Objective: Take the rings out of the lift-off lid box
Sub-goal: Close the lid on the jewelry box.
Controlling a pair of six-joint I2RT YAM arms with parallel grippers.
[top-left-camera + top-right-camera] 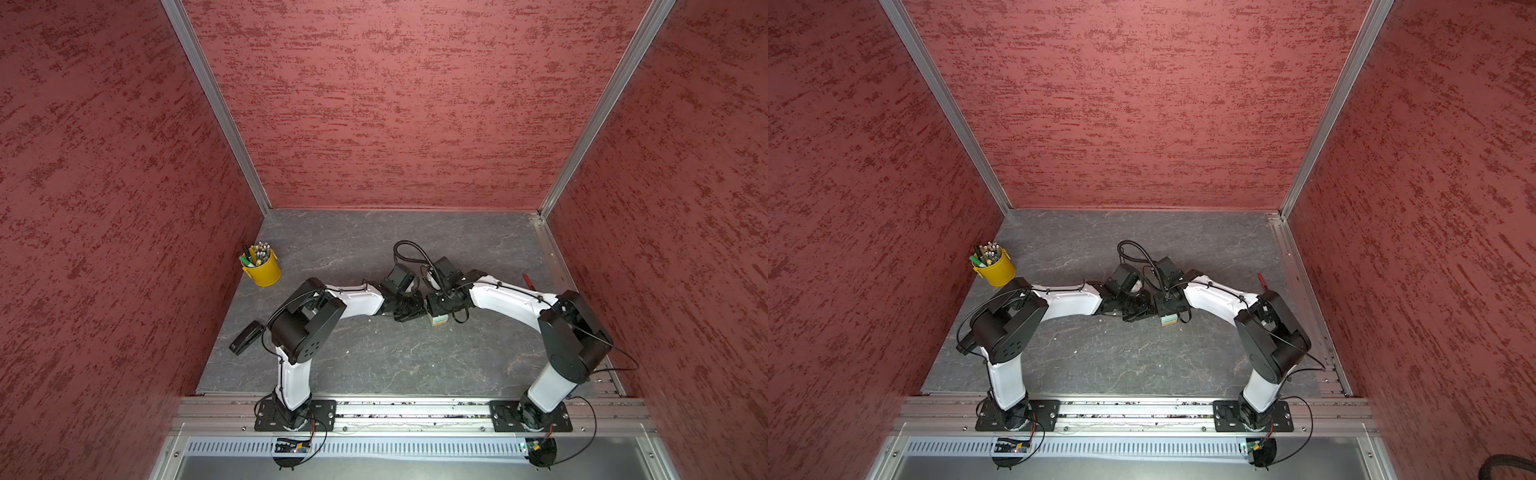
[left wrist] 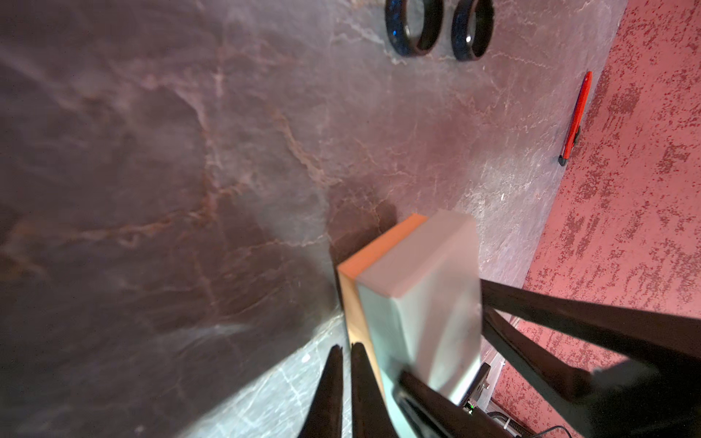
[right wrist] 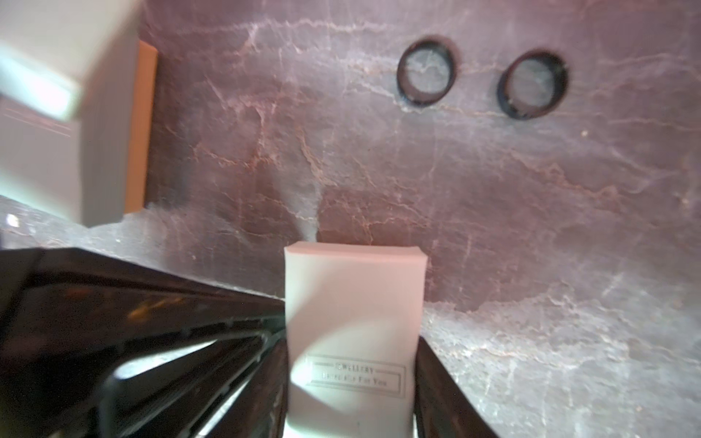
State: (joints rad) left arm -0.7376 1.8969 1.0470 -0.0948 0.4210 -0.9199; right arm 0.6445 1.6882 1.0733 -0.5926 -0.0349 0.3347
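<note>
On the counter, two rings look light, rigid, slick: pinch across the band. The left pincer is closed; the right pincer grips the labelled box.

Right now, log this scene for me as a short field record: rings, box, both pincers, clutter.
rings: two, dark, flat on the table, side by side, outside any box
right pincer: shut on the pale box
pale box: printed JEWELLERY
left pincer: shut, close beside the right pincer
clutter: yellow bucket, red pen
</note>
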